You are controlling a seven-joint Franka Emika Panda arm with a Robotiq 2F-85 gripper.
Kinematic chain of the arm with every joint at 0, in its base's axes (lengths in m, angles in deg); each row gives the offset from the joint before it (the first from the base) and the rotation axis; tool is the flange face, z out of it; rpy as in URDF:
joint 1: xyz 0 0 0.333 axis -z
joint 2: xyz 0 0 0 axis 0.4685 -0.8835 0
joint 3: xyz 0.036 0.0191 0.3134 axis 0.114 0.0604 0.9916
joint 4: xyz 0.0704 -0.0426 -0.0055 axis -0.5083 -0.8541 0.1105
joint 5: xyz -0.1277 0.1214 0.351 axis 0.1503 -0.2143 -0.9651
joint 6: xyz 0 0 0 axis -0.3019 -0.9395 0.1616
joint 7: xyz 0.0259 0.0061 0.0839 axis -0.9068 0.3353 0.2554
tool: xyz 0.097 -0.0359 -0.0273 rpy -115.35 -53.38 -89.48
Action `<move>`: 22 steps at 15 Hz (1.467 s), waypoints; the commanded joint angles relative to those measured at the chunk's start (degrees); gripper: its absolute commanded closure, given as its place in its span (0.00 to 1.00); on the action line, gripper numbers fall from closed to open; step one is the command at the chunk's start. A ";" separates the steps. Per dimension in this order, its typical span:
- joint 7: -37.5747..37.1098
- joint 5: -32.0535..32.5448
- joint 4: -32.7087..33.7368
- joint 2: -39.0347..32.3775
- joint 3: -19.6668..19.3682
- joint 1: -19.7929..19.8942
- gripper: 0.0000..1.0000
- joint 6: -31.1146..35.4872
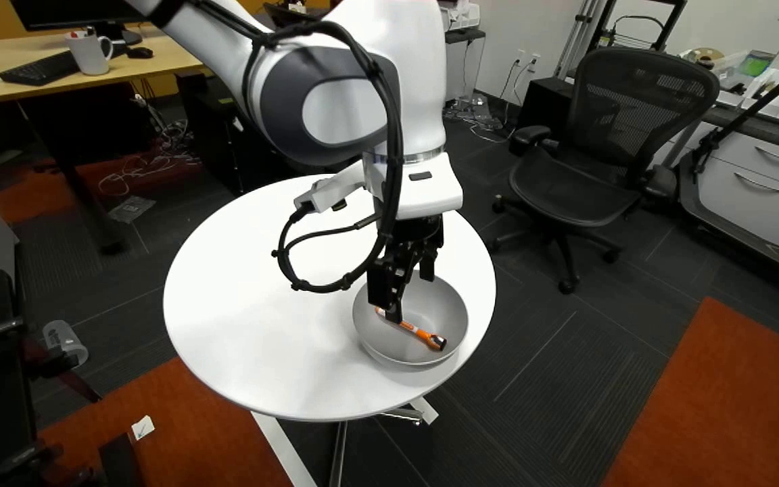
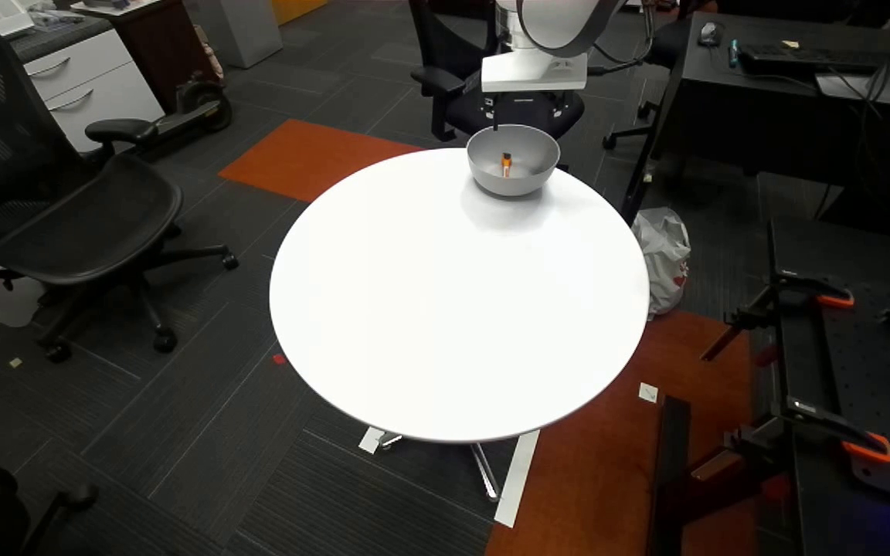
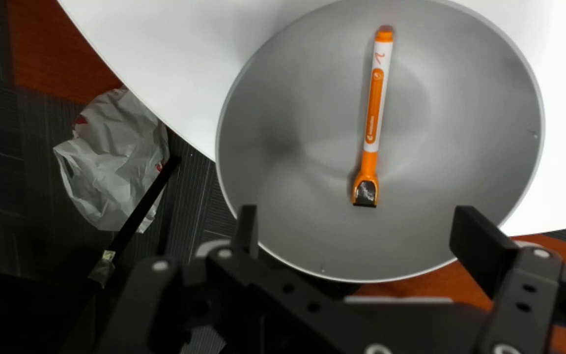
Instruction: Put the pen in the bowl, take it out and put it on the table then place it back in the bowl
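The pen [image 3: 374, 108], orange and white with a dark end, lies inside the grey bowl [image 3: 484, 113]. It also shows in both exterior views [image 1: 423, 335] [image 2: 506, 164]. The bowl [image 1: 447, 304] stands upright near the edge of the round white table [image 1: 261, 304], and also shows in an exterior view [image 2: 545, 162]. My gripper [image 1: 410, 294] is over the bowl, pointing down. In the wrist view my gripper [image 3: 358, 214] has its fingers wide apart with nothing between them. The pen's dark end lies just ahead of the fingers, apart from them.
A black mesh chair [image 1: 606, 135] stands beside the table. A wooden desk [image 1: 173, 57] holds a mug [image 1: 90, 54] and keyboard. A white plastic bag [image 3: 116, 167] is below the table edge near the bowl. A black bench with clamps [image 2: 847, 347] stands to one side.
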 commanded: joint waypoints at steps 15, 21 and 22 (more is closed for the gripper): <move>2.20 -4.62 8.80 -10.62 1.17 1.78 0.00 -0.49; 2.31 -6.66 11.28 -13.28 1.98 2.50 0.25 -0.50; 2.34 -6.86 11.51 -13.56 2.02 2.54 0.26 -0.41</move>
